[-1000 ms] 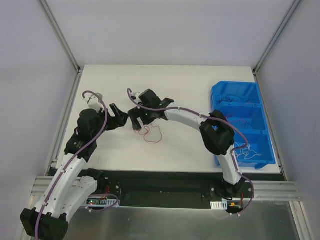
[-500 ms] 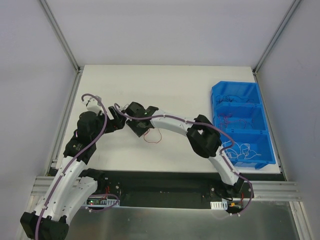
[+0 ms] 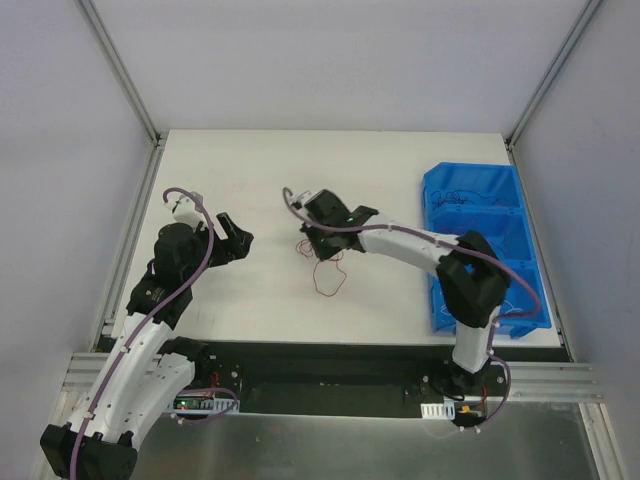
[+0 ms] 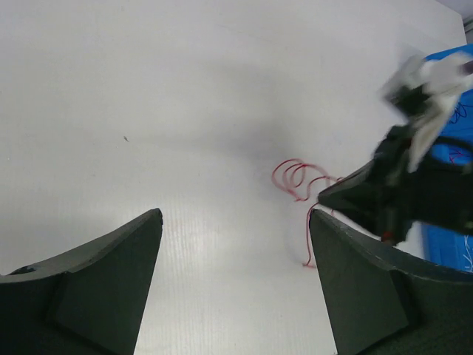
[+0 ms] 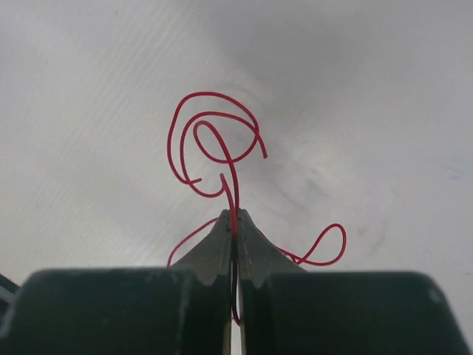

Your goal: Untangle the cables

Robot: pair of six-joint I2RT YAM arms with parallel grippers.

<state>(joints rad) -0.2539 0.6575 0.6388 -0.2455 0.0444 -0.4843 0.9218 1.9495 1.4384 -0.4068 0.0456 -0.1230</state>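
Note:
A thin curly red cable (image 3: 325, 274) lies on the white table near its middle. My right gripper (image 3: 309, 246) is shut on one strand of it. In the right wrist view the red cable (image 5: 214, 133) runs between the closed tips of the right gripper (image 5: 234, 215) and loops out beyond them. My left gripper (image 3: 233, 240) stands open to the left of the cable, apart from it. In the left wrist view nothing lies between the tips of the left gripper (image 4: 233, 214); the red cable (image 4: 295, 174) and the right gripper (image 4: 336, 197) show ahead on the right.
A blue bin (image 3: 436, 183) with three compartments stands at the table's right edge; thin dark wires (image 3: 458, 197) lie in its far compartment. The right arm's elbow partly covers the near compartments. Metal frame rails run along the table's left and right sides.
My right gripper has shut on the red cable and swung right, away from the left gripper, dragging the cable with it. The left arm has barely moved.

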